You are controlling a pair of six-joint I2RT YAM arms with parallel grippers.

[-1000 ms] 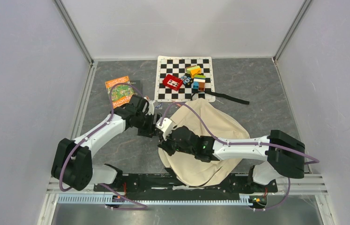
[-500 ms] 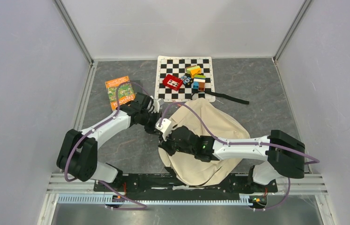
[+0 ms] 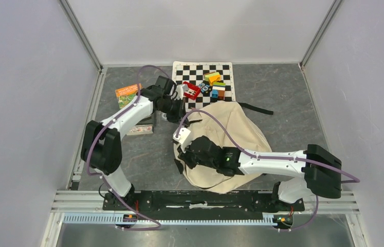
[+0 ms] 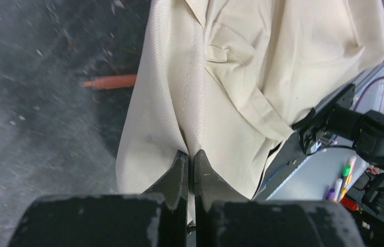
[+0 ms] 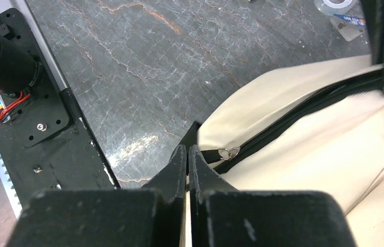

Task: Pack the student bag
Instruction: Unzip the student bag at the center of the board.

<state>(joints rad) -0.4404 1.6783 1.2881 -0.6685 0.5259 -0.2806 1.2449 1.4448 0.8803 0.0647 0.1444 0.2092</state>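
While our left tool (image 4: 190,154) and right tool (image 5: 187,149) each clamp the bag (image 3: 241,128), we judge packing barely begun — blocks (image 3: 214,85) and book (image 3: 127,93) lie out on the desk (image 3: 282,98).

One large cream fabric backpack (image 3: 231,139) with one black strap (image 3: 254,108) trailing from it. Two white-and-black robot arms, the left arm (image 3: 128,116) and the right arm (image 3: 267,162). Two black two-finger grippers, the left gripper (image 4: 189,153) and the right gripper (image 5: 187,147). One black-and-white chequered mat (image 3: 179,100). On the mat are one red studded block (image 3: 190,90) and a tight cluster of smaller coloured blocks (image 3: 215,85), at least three, too close together to count exactly. One orange-and-green printed booklet (image 3: 126,94). One flat printed item (image 3: 141,129), partly hidden under the left arm. One orange pencil-shaped stick (image 4: 110,81). One roll of clear tape (image 5: 336,5).
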